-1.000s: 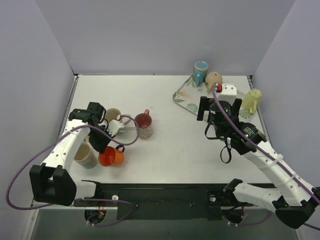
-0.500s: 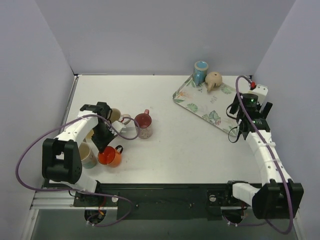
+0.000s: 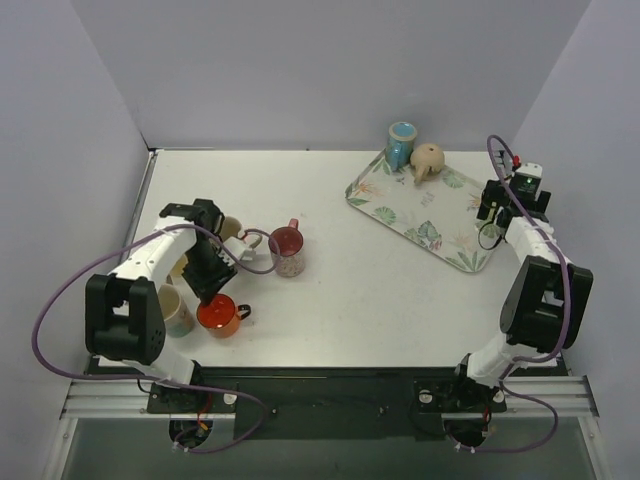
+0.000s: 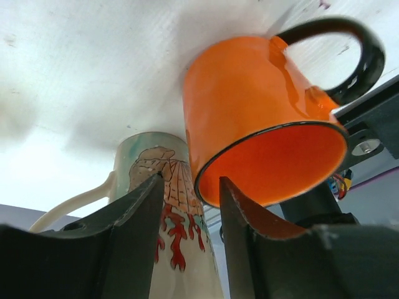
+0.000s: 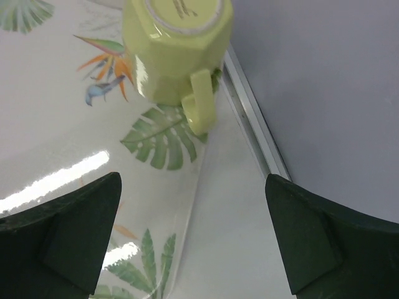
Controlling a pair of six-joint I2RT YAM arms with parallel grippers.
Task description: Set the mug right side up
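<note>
An orange mug (image 3: 217, 315) with a black handle stands mouth up on the table at the left. In the left wrist view the orange mug (image 4: 262, 124) sits just past my fingertips. My left gripper (image 3: 208, 285) (image 4: 190, 180) hovers over its rim, open, gripping nothing. A yellow-green mug (image 5: 177, 43) stands upside down on the leaf-patterned tray (image 5: 62, 124) (image 3: 400, 205), handle toward me. My right gripper (image 5: 192, 180) (image 3: 497, 205) is wide open and empty, above the tray's right corner, short of that mug. In the top view the arm hides the yellow-green mug.
A patterned cream mug (image 3: 175, 312) (image 4: 146, 162) stands right beside the orange one. A red mug (image 3: 287, 245) and a pale mug (image 3: 228, 228) sit nearby. A blue mug (image 3: 401, 140) and a tan mug (image 3: 428, 158) are at the tray's far end. The right wall is close.
My left jaws have opened off the orange mug, which now rests lower on the table. The right arm swung out to the far right edge, over the tray corner.
</note>
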